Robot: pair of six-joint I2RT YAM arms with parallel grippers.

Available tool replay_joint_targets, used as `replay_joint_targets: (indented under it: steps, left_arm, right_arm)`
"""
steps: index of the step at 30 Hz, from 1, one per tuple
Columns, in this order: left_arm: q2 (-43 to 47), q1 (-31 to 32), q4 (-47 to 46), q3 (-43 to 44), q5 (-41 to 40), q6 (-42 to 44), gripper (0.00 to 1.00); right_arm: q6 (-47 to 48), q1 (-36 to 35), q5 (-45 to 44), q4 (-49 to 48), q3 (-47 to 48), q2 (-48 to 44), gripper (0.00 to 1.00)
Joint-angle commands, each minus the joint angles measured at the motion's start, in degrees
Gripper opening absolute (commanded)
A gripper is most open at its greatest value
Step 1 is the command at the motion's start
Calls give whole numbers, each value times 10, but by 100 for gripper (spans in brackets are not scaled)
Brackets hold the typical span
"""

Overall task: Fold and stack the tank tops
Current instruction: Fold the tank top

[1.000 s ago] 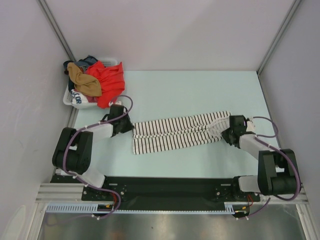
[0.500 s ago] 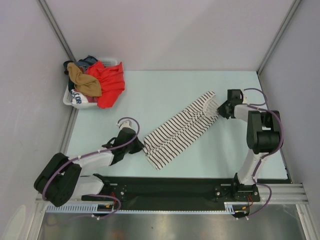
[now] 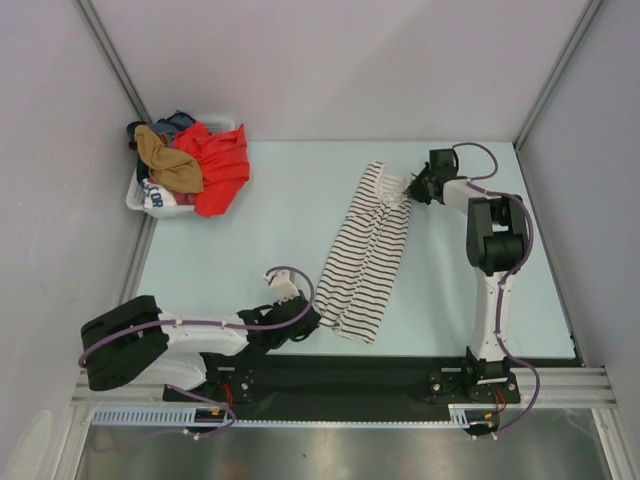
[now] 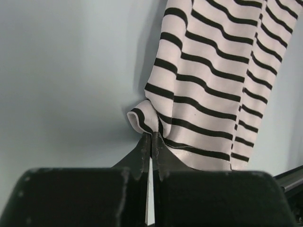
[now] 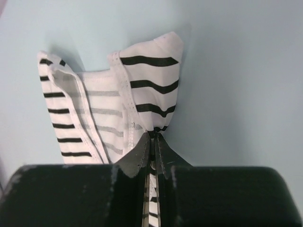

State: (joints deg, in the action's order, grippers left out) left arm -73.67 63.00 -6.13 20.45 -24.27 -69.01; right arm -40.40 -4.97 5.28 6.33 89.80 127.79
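Striped tank top (image 3: 367, 245) runs near-to-far, kinda diagonal. Left pincer (image 4: 150, 141) is clamped on its near hem corner, right pincer (image 5: 152, 138) on the far strap end

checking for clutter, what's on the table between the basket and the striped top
Nothing: in the top view the table between the basket and the striped top is bare.

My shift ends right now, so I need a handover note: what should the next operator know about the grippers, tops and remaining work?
Both jaws shut: the left gripper on the near hem of the striped top, the right gripper on its far strap end.
It is stretched between them; the tan top sits in the basket among other clothes.
Nothing stacked yet. Left: finish folding the striped top, fetch and fold the tan top, stack both.
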Motion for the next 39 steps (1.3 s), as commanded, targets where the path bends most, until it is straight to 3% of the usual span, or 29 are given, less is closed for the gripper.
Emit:
replay_joint_targets:
  steps: [1, 3, 6, 7, 9, 10, 12, 14, 18, 22, 26, 28, 29, 32, 39]
  left_arm:
    - [-57, 69, 57, 10, -44, -91, 1]
    - [-91, 118, 105, 54, -81, -131, 2]
    - [-131, 148, 189, 112, -103, -160, 16]
    - [-134, 148, 210, 118, -101, -162, 27]
    - [-121, 147, 208, 104, -99, -176, 39]
    - [-110, 148, 183, 91, -98, -178, 48]
    - [-71, 148, 160, 48, -89, -180, 55]
    - [-45, 148, 161, 29, -85, -181, 59]
    - [-2, 149, 168, 4, -89, -149, 63]
    - [56, 146, 120, -48, -102, -112, 74]
    - [105, 141, 123, -36, -125, -42, 83]
    - [116, 137, 129, -18, -138, 7, 90]
    - [127, 134, 132, -15, -149, 19, 91]
    - [158, 87, 90, -20, -122, 92, 92]
    - [158, 5, 31, -1, -31, 176, 90]
  right_arm:
    - [16, -13, 39, 26, 53, 61, 5]
    - [21, -22, 62, 26, 102, 79, 6]
    - [30, -32, 67, 61, 164, 107, 6]
    - [32, -32, 63, 73, 171, 110, 11]
    - [45, -31, 54, 75, 168, 102, 22]
    - [50, -30, 50, 70, 162, 97, 36]
    - [63, -25, 40, 70, 149, 82, 53]
    - [77, -21, 40, 69, 142, 71, 61]
    - [96, -15, 27, 74, 105, 15, 62]
    - [114, -21, 26, 11, -41, -78, 63]
    - [133, -34, 23, 2, -148, -166, 62]
    - [134, -40, 18, -15, -200, -208, 55]
    - [131, -46, 15, -30, -273, -256, 54]
    - [107, -50, 8, -87, -369, -363, 54]
    - [115, -64, 42, -67, -545, -550, 56]
